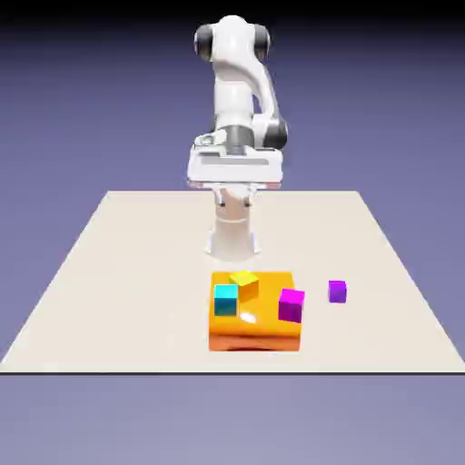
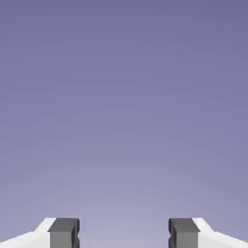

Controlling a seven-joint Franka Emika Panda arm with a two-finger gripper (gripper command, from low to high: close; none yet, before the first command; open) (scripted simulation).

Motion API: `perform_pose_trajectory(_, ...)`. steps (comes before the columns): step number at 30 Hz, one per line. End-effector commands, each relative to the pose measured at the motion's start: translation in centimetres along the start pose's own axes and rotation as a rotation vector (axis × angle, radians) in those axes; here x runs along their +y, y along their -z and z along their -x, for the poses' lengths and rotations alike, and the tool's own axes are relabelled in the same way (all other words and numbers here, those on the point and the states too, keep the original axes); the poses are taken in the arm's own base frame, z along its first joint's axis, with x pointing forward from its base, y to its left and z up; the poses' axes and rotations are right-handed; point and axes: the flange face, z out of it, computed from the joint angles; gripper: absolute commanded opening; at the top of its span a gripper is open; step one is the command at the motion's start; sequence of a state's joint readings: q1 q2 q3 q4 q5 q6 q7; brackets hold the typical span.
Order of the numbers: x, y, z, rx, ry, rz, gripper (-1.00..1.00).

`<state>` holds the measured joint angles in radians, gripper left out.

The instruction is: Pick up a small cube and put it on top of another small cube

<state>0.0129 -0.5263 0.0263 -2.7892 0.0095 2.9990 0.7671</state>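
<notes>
Presently sitting on table: orange block carrying yellow cube, cyan cube, magenta cube. Lying apart on bare tabletop, toward the exterior view's right — small violet cube. Hanging well above, gripper — fingers standing wide, gripping nothing.

There is one desk and one white robot arm. There are five blocks in the lower middle of the frame. One is a big orange block. Four are small cubes: one yellow cube, one cyan cube, one pink cube and one purple cube. The hand has two grey finger tips.
</notes>
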Motion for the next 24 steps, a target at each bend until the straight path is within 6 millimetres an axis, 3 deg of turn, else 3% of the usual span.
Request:
perform_pose_trajectory(1, -0.5, -1.2, 0.8, -0.041, -0.008, 0.03, 0.0)
perform_pose_trajectory(7, -2.8, -8.2, 6.7, -0.283, -0.055, 0.224, 0.0)
perform_pose_trajectory(14, -4.2, -14.6, 16.0, -0.553, -0.101, 0.475, 0.0)
perform_pose_trajectory(19, -4.6, -17.4, 23.7, -0.738, -0.122, 0.671, 0.0)
perform_pose_trajectory(24, -4.8, -18.5, 31.8, -0.915, -0.128, 0.877, 0.0)
